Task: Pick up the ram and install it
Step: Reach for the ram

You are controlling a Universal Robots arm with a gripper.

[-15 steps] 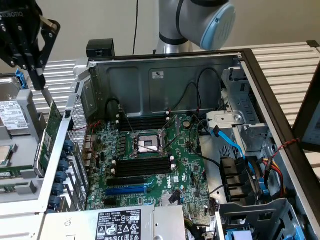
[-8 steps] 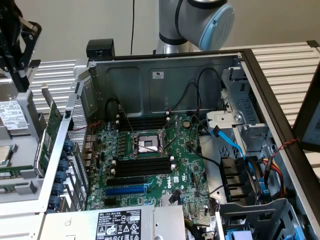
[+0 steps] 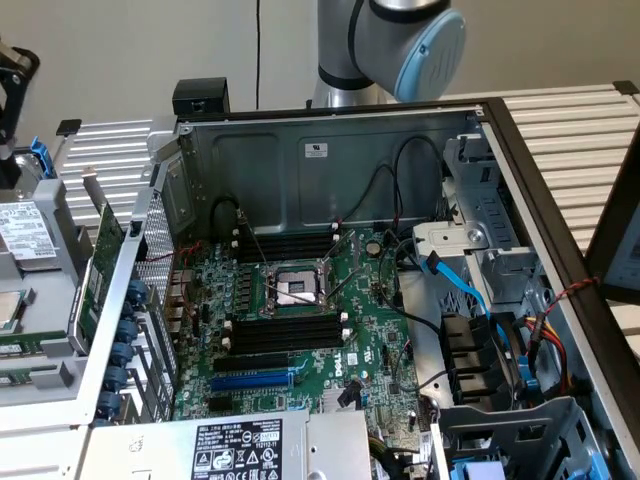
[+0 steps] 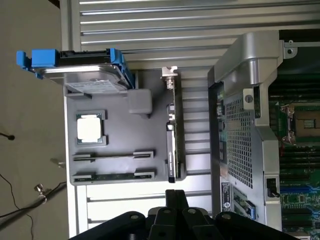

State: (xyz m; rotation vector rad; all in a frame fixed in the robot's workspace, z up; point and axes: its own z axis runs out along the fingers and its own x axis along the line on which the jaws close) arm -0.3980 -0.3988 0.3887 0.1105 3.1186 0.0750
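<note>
Your gripper point(image 4: 175, 194) has its fingers pressed together with nothing between them, and it hangs near the edge of the grey parts tray point(image 4: 130, 132) closest to the ram point(image 4: 114, 175). The ram stands on edge in that tray's outermost holder, beside the processor point(image 4: 90, 128). The hard drive point(image 4: 85, 75) lies at the tray's far end.

Gripper point(image 4: 176, 194) pinched tight, fingers together, nothing between them, hanging just off the edge of the grey parts tray point(image 4: 125, 135). On the tray sit a hard drive point(image 4: 90, 75) in its blue carrier and a processor point(image 4: 90, 128) lying flat. Two sticks sit on edge in their holders. The first ram stick point(image 4: 112, 156) is next to the processor, and the second ram stick point(image 4: 114, 176) is just beside it, nearer the gripper. An expansion card point(image 4: 172, 130) stands along the tray's edge, between the tray and the open computer case point(image 4: 240, 125), with the green motherboard point(image 4: 300, 165) showing inside.
</note>
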